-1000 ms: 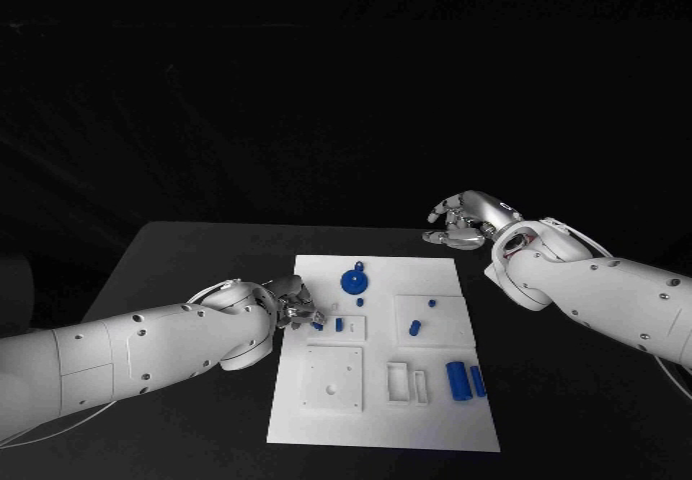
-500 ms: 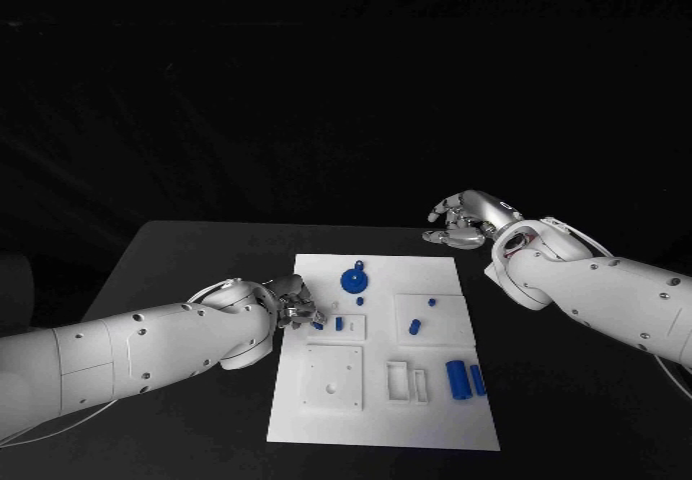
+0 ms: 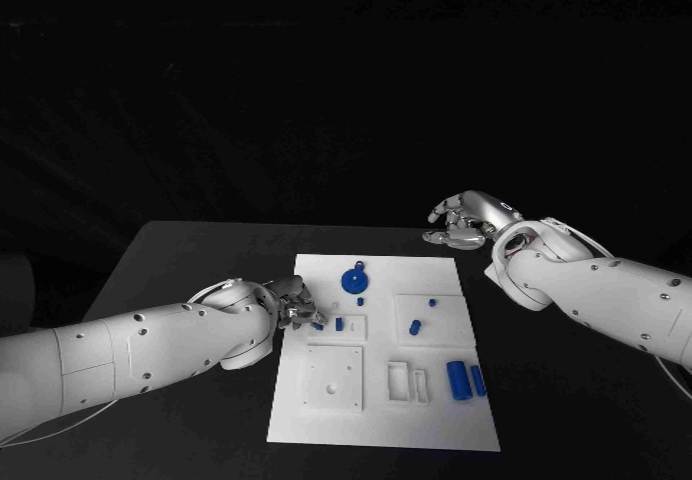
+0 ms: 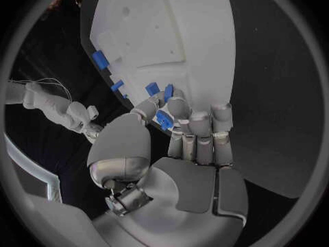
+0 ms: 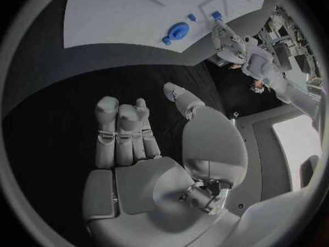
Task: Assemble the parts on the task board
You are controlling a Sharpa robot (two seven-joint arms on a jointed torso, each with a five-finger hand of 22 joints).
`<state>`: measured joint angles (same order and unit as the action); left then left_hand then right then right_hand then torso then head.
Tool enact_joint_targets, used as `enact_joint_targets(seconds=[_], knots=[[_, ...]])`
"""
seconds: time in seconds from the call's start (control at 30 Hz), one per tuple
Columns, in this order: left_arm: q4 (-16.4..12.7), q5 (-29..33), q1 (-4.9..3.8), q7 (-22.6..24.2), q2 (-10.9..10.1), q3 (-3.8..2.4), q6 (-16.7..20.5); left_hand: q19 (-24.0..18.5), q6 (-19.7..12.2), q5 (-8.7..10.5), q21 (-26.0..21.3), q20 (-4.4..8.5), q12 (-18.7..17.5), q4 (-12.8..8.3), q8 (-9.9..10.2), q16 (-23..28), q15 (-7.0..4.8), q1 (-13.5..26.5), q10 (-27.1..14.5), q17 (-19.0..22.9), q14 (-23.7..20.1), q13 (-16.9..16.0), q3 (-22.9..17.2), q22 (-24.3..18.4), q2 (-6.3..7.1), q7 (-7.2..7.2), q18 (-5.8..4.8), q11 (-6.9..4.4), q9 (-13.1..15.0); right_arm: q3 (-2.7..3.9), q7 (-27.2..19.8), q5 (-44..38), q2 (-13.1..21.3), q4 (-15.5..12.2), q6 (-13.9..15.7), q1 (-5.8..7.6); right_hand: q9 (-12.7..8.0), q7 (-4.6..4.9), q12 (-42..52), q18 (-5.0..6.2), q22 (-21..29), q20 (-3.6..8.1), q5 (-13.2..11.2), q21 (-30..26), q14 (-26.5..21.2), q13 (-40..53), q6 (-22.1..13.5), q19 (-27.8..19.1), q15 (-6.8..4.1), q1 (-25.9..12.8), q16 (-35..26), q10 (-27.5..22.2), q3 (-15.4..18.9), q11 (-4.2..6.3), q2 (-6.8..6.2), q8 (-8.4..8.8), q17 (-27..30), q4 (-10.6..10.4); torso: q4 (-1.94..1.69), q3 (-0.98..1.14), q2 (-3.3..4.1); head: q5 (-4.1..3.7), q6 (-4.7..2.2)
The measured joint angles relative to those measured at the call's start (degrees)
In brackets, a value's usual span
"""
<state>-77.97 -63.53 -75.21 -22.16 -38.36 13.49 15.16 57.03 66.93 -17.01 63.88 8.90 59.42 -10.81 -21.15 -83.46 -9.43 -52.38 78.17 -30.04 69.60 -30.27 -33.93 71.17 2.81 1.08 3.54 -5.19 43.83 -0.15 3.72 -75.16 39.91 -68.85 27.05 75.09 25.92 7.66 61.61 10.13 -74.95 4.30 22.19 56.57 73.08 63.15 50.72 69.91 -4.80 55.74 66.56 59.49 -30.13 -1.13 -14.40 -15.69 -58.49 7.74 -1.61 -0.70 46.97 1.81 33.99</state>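
Head view: I see no movement over the last second. My left hand [image 3: 293, 303] stays at the task board's [image 3: 433, 420] left edge; my right hand [image 3: 469, 220], fingers apart, hovers beyond the far right corner.

Left wrist view: fingertips pinch a small blue part [image 4: 163, 119] above the board.

Right wrist view: the blue gear [image 5: 178, 31] lies unobstructed.

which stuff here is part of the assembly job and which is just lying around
Part of the job:
- task board
- blue gear
- small blue part pinched by the left robot hand
- blue cylinders
- blue peg

Just there:
- black table
- right robot hand, holding nothing
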Motion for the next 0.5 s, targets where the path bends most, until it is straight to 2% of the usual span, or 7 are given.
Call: enact_joint_targets(seconds=[0.1,0.27,0.4,0.5], knots=[[0.1,0.0,0.0,0.1,0.0,0.0,-0.1,0.0,0.0,0.01,0.0,0.0,0.0,0.0,0.0,0.0,0.0,0.0,0.0,0.0,0.0,0.0,0.0,0.0,0.0,0.0,0.0,0.0,0.7,0.0,0.0,0.0,0.0,0.0,0.0,0.0,-0.1,-0.01,0.0,0.0,0.0,0.0,0.0,0.0,0.0,0.0,0.0,0.0,0.0,0.0,0.0,0.0,0.0,0.0,0.0,0.0,0.0,0.0,0.01,0.0,0.0,-0.02,-0.01],[0.1,0.0,0.0,0.2,0.0,-0.01,-0.3,0.0,0.0,1.93,0.0,0.0,0.0,0.3,0.0,0.0,0.0,0.1,0.0,0.0,0.0,0.1,-0.3,0.1,0.11,0.0,0.0,0.0,1.4,0.0,0.0,0.0,0.0,0.0,0.0,0.0,-0.1,-0.01,0.0,0.0,0.0,-0.02,0.0,-0.2,0.0,0.0,0.0,0.0,0.0,0.0,0.0,0.0,0.0,0.0,0.0,0.0,0.0,0.0,-0.01,-0.02,0.0,-0.04,0.03],[0.3,0.1,0.02,0.3,0.0,0.02,-0.5,0.0,0.1,4.78,0.0,0.0,0.2,0.0,-1.2,0.0,0.0,0.4,0.0,0.0,0.0,0.3,-1.6,0.1,1.47,0.1,0.0,0.0,1.5,0.0,0.0,0.0,0.0,-0.1,0.0,0.0,0.0,-0.02,0.0,0.0,0.0,-0.03,0.0,-0.2,0.0,0.0,0.0,0.0,0.01,0.0,0.0,0.0,0.0,0.0,0.0,0.0,-0.1,0.0,-0.01,-0.03,0.01,-0.06,0.05],[0.5,0.1,0.04,0.3,0.1,0.03,-0.5,0.0,0.1,5.55,0.0,0.0,0.2,-0.6,-1.4,0.0,0.0,0.7,0.0,0.0,0.0,0.4,-2.7,0.2,2.33,0.1,-0.01,0.01,2.4,0.0,0.0,0.0,0.0,-0.1,-0.1,0.0,0.0,-0.03,0.0,0.0,0.0,-0.11,0.0,-0.2,0.0,0.0,0.0,0.1,0.01,0.0,0.0,0.0,0.0,0.0,0.0,0.0,-0.1,0.0,-0.02,-0.03,0.01,-0.06,0.07]])
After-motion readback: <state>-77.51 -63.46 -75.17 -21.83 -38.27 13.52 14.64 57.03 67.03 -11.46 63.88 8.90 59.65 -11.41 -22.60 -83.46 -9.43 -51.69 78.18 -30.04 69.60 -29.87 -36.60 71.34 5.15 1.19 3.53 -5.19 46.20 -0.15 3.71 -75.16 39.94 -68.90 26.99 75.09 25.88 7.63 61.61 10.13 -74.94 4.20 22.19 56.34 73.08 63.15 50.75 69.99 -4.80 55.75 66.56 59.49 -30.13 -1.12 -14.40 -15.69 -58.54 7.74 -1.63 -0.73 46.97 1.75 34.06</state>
